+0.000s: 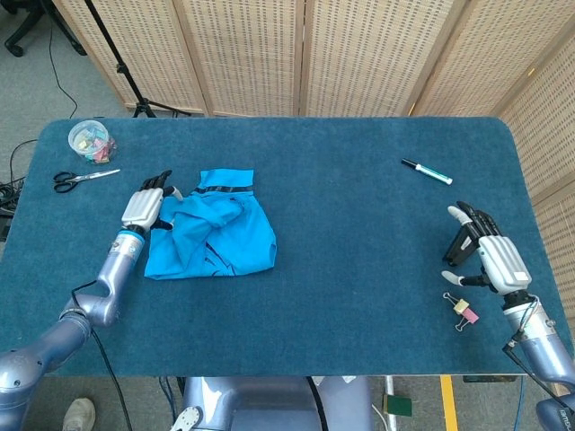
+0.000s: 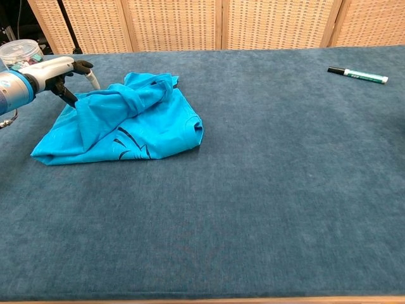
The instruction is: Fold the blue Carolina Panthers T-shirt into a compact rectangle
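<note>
The bright blue T-shirt (image 1: 211, 235) lies crumpled in a rough bundle on the left half of the table, its dark print partly showing (image 2: 130, 140). My left hand (image 1: 146, 205) hovers at the shirt's upper left edge, fingers apart, with fingertips (image 2: 93, 80) right at the bunched cloth; I see no fold gripped. In the chest view that hand (image 2: 60, 71) reaches in from the left border. My right hand (image 1: 483, 250) hovers far off near the table's right edge, fingers spread and holding nothing. It is outside the chest view.
Scissors (image 1: 79, 178) and a clear tub of small items (image 1: 92, 140) sit at the back left corner. A marker pen (image 1: 427, 171) lies at the back right. A binder clip (image 1: 462, 311) lies beside my right hand. The blue table cloth (image 1: 359, 269) stretches between.
</note>
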Controlling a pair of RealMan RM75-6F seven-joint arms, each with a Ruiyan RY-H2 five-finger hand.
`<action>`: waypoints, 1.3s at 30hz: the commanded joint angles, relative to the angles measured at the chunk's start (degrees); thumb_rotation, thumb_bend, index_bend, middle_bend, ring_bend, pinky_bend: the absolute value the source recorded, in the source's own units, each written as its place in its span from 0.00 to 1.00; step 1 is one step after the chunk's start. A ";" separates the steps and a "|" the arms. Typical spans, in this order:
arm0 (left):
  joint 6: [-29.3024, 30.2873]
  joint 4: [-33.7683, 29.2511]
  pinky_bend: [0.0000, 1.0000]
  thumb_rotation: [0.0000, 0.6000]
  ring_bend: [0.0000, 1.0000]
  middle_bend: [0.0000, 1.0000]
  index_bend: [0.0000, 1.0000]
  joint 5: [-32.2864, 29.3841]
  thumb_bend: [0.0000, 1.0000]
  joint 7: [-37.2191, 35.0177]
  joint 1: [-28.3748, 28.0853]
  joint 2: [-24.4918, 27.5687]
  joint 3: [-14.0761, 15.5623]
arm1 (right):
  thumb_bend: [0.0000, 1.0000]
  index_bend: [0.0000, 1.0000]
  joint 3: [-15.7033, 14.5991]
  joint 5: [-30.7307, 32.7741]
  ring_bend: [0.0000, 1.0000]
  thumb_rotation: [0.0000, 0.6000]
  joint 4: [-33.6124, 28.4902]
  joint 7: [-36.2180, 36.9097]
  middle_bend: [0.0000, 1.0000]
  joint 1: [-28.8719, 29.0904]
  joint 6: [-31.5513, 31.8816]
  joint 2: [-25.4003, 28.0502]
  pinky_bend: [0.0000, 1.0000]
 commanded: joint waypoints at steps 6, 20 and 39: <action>0.20 1.49 0.00 1.00 0.00 0.00 0.48 0.49 0.43 -1.03 -0.12 -1.28 -0.19 | 0.00 0.00 -0.04 -0.09 0.00 1.00 -0.04 -0.01 0.00 0.02 0.05 -0.01 0.00; 2.42 2.52 0.00 1.00 0.00 0.00 0.58 1.83 0.49 -2.55 -0.39 -2.14 -0.55 | 0.00 0.00 -0.08 -0.16 0.00 1.00 -0.08 0.19 0.00 -0.01 0.18 0.09 0.00; 15.64 -6.14 0.00 1.00 0.00 0.00 0.64 8.33 0.52 1.51 -0.73 0.92 0.81 | 0.00 0.00 -0.15 -0.41 0.00 1.00 -0.53 0.31 0.00 -0.11 0.54 0.33 0.00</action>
